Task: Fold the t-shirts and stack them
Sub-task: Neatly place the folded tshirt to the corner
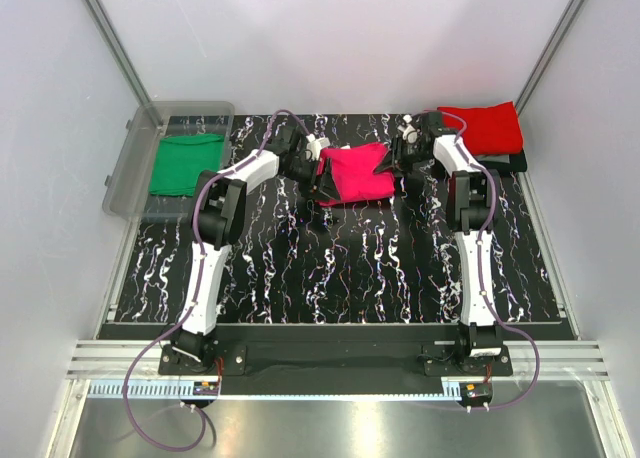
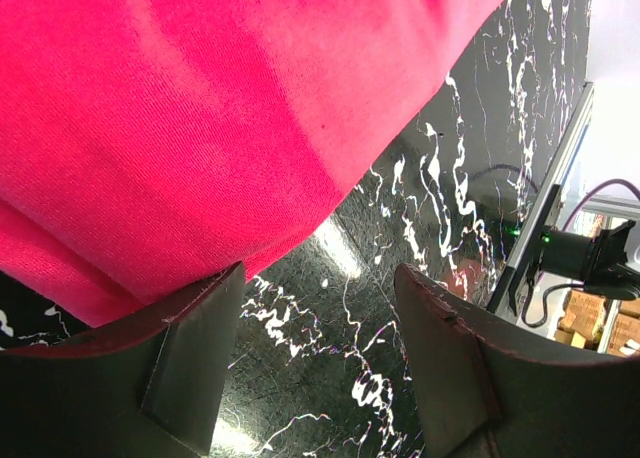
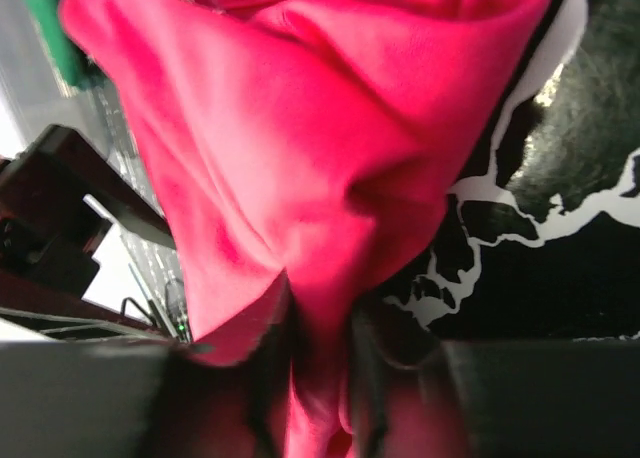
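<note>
- The bin (image 1: 125,183) sits at the table's (image 1: 340,268) far left corner, partly over the edge.
- The left t-shirt (image 1: 185,165) lies inside that bin.
- The middle t-shirt (image 1: 356,173) lies on the far half of the table, between the two arms.
- The left gripper (image 1: 318,183) is at its left edge, the right gripper (image 1: 400,163) at its right edge, with cloth between the fingers.
- The right t-shirt (image 1: 488,128) lies at the far right corner, on top of another folded piece (image 1: 515,162).
</note>
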You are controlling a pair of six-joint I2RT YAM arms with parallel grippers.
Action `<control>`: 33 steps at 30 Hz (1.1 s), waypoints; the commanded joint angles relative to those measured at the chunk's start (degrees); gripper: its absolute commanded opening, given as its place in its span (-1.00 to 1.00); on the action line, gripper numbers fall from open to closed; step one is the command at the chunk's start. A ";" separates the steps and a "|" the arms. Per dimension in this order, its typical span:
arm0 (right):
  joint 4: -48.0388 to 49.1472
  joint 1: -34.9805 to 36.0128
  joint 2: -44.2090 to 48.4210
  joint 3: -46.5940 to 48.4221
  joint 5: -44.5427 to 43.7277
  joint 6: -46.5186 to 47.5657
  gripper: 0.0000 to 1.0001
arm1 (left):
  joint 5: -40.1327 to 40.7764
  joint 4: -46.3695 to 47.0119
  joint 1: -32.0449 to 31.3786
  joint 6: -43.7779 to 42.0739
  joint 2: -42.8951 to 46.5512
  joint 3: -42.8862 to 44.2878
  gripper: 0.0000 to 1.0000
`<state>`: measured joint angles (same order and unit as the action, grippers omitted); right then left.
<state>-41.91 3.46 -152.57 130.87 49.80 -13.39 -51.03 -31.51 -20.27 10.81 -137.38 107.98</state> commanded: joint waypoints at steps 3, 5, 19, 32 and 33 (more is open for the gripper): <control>-2.74 2.07 -1.24 -0.09 -6.03 3.71 -0.59 | -0.13 0.57 -0.12 -1.22 1.85 0.74 0.35; -3.09 2.07 -0.36 0.35 -7.08 6.17 -0.81 | -0.13 -0.74 0.32 -2.10 4.66 -0.22 0.35; -15.31 2.25 15.19 9.75 -24.74 37.71 -1.00 | 3.04 -15.87 8.85 -15.11 23.82 -8.40 0.36; -16.36 0.84 18.19 20.47 -36.70 42.13 -1.00 | 3.30 -13.23 7.53 -14.85 27.78 -9.64 0.37; -16.36 0.58 18.36 21.26 -37.14 42.13 -1.00 | 3.74 -13.23 7.01 -14.94 27.61 -9.37 0.37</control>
<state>-58.61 4.93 -138.82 147.70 15.84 27.20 -47.29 -45.47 -12.71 -2.81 -112.22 96.47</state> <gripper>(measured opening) 0.031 0.685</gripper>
